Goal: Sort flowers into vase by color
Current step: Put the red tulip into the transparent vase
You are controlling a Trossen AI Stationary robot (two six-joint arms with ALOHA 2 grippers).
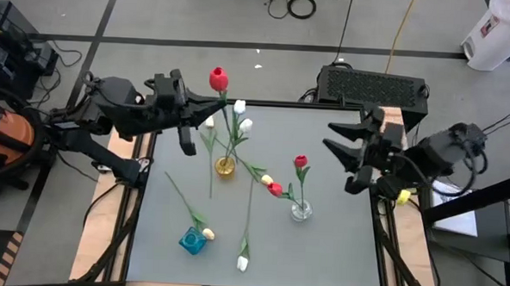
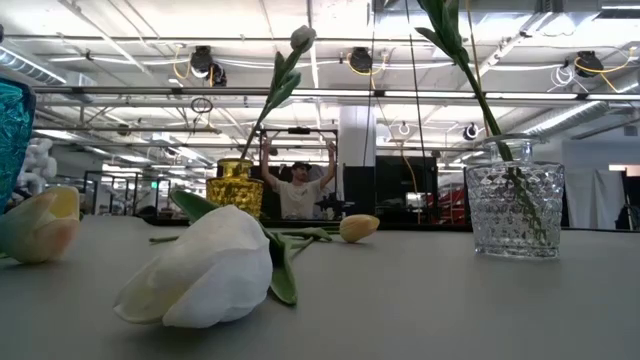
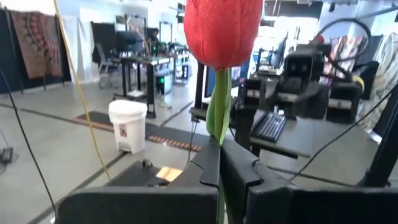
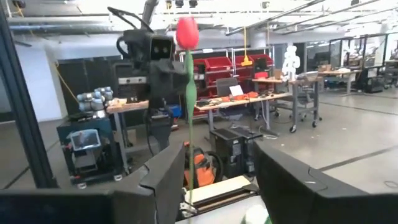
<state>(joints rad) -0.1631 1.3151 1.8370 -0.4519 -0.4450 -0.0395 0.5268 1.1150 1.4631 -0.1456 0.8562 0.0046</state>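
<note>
The left gripper (image 1: 190,114), over the table's (image 1: 337,241) far left corner, is clenched on the stem of a red tulip (image 1: 218,78) held upright. Other flowers lie mid-table or stand in the gold vase and glass vase (image 1: 301,210). The right gripper (image 1: 345,151) hangs released, jaws apart, at the right edge

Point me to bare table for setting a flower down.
Bare: the grey table right of the clear glass vase, and the strip between the blue glass vase and the gold vase. Crowded: the middle, where loose tulips lie between vases.
</note>
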